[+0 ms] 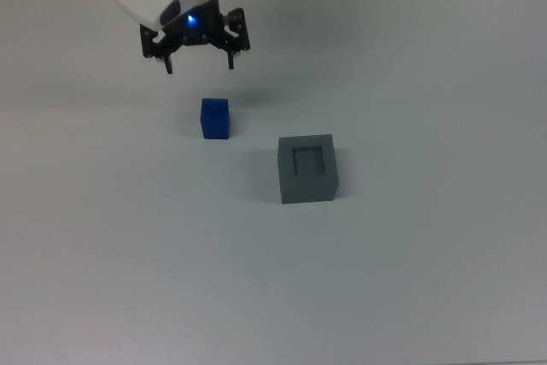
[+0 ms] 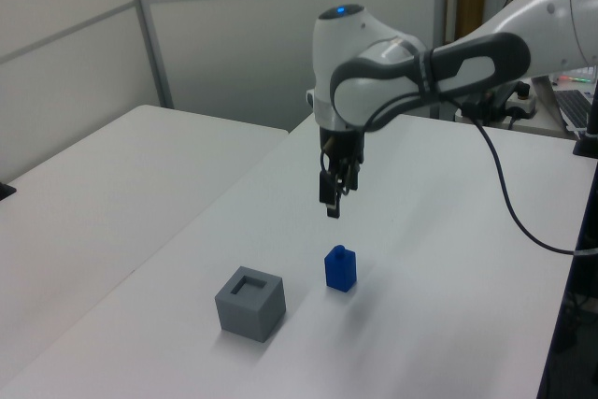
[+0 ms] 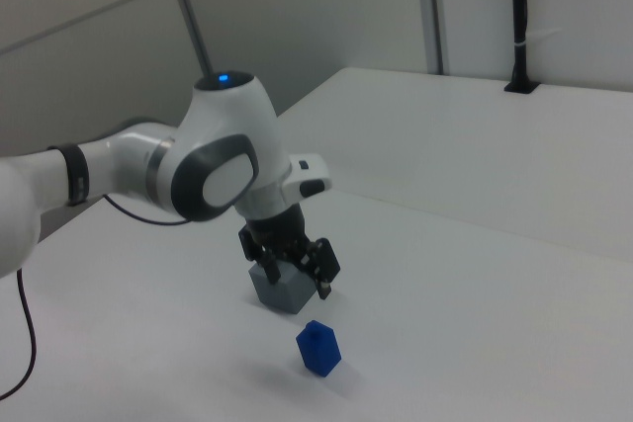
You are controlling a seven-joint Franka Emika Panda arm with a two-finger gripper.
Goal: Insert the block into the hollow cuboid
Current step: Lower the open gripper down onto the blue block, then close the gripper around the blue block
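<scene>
Gripper [image 1: 199,66] hangs above the table [image 1: 410,279] with its jaws spread wide — nothing in them. The block [image 1: 214,118] sits just beside the hollow cuboid [image 1: 307,168], not touching.

White arm [image 2: 486,39] w/ grey joints (blue LED), black tool [image 1: 199,61]

The top view looks straight down on the white table [image 1: 410,279]. The left view stands off at one end, looking along the table toward the arm [image 2: 448,53]. The right view sits closer, on the other side, looking back. All three share the table's middle.
</scene>
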